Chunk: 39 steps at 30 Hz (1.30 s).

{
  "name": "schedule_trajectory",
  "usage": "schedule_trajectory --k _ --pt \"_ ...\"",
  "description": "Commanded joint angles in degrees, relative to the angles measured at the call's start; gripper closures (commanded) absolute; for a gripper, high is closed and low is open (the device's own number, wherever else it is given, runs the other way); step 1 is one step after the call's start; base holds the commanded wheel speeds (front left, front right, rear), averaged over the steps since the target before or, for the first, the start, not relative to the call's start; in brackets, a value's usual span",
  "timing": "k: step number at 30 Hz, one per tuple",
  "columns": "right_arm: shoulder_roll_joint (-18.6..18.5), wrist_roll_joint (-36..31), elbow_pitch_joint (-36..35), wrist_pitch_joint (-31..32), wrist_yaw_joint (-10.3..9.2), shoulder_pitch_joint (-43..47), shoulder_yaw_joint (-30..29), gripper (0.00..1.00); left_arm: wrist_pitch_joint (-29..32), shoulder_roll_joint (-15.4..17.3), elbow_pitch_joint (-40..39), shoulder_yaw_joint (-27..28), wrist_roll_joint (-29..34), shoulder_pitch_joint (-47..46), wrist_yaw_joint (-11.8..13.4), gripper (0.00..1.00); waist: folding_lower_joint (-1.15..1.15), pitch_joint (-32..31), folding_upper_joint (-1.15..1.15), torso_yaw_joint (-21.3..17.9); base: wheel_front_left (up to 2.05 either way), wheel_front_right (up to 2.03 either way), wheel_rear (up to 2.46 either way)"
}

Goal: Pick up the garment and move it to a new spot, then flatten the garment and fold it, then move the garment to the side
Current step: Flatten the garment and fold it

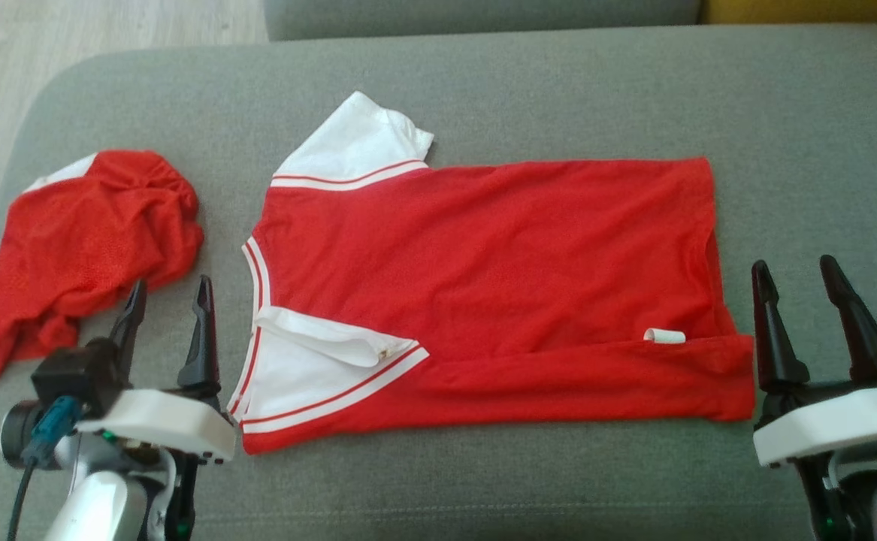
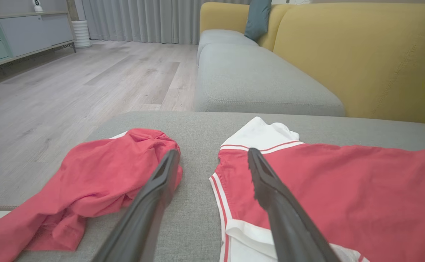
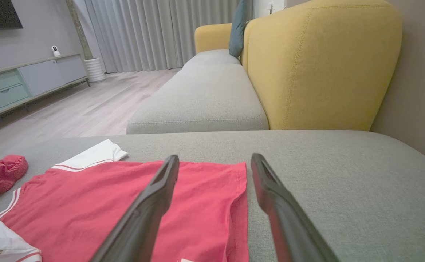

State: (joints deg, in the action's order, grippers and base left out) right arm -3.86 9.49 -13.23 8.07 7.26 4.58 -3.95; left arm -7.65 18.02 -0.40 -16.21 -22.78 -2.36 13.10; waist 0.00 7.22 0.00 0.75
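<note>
Garment: the red mesh jersey with white sleeves (image 1: 483, 255) was laid out flat in the middle of the grey fabric cushion (image 1: 483, 83), neck end toward the left claw, hem toward the right one.

Fold so far: the near long edge looked to have been turned up over the body, with the near white sleeve (image 1: 310, 376) tucked in. The far white sleeve (image 1: 355, 139) was left poking out.

Left claw (image 1: 170, 284): spread wide, nothing pinched, parked between the jersey's neck end and the crumpled red garment (image 1: 85, 248).

Right claw (image 1: 794, 263): spread wide too, empty, just beside the hem.

Risk 1: the crumpled piece was so near the left fingers that it could get snagged along with the jersey.

Risk 2: thin mesh, so only the top layer might be caught and the turned-up strip pulled open.

Risk 3: if the two ends were lifted unevenly, the fold would be skewed and that loose far sleeve dragged under.

Mystery bit: a small white roll (image 1: 664, 336) was spotted near the hem, probably a label, too small to be called.

Count: two red garments (one flat, one crumpled), two claws, two white sleeves on the flat one, one white roll.
</note>
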Motion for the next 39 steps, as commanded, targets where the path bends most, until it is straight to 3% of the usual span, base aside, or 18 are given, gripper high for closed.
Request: schedule_trajectory --k 1,8,19,28,36,37,38,39 --pt "-0.7 -0.4 -2.5 0.0 0.23 -2.4 1.3 0.0 -0.1 1.9 -1.7 1.9 0.4 -2.7 -0.2 0.0 0.0 0.8 0.0 0.1 0.0 0.0 0.0" --pt "-0.4 -0.3 -2.7 0.3 0.23 -4.7 1.8 0.0 2.0 0.9 3.7 -1.8 0.2 -15.4 -5.9 0.0 0.0 6.2 0.0 -0.6 0.0 0.0 0.0" --pt "0.3 -0.6 -1.6 -0.3 0.23 -9.5 4.4 0.0 6.2 -3.7 29.6 -5.4 -1.2 -44.5 -15.4 0.0 0.0 16.3 0.0 -5.8 0.0 0.0 0.0" --pt "0.7 0.3 0.8 -1.0 0.23 -11.4 7.3 0.0 7.0 -2.8 52.5 -7.0 -0.8 -59.2 -19.1 0.0 0.0 20.3 0.0 -10.7 0.0 0.0 0.0" --pt "0.9 1.3 2.7 -1.4 0.23 -11.5 8.0 0.0 10.0 -1.3 64.6 -10.7 1.0 -63.8 -20.1 0.0 0.0 21.2 0.0 -12.5 0.0 0.0 0.0" --pt "0.9 1.5 2.8 -1.3 0.23 -11.6 7.9 0.0 10.5 -1.4 65.7 -10.9 0.8 -64.1 -20.2 0.11 0.0 21.2 0.0 -12.5 0.0 0.0 0.0" --pt "0.9 1.5 3.1 -1.0 0.23 -11.7 7.6 0.0 10.8 -1.5 66.6 -11.3 0.8 -64.4 -20.3 0.96 0.0 21.3 0.0 -12.5 0.0 0.0 0.0" --pt "0.9 1.6 3.3 -0.7 0.23 -12.0 7.4 0.0 10.9 -1.5 67.2 -11.8 1.0 -64.7 -20.3 1.0 0.0 21.3 0.0 -12.4 0.0 0.0 0.0"
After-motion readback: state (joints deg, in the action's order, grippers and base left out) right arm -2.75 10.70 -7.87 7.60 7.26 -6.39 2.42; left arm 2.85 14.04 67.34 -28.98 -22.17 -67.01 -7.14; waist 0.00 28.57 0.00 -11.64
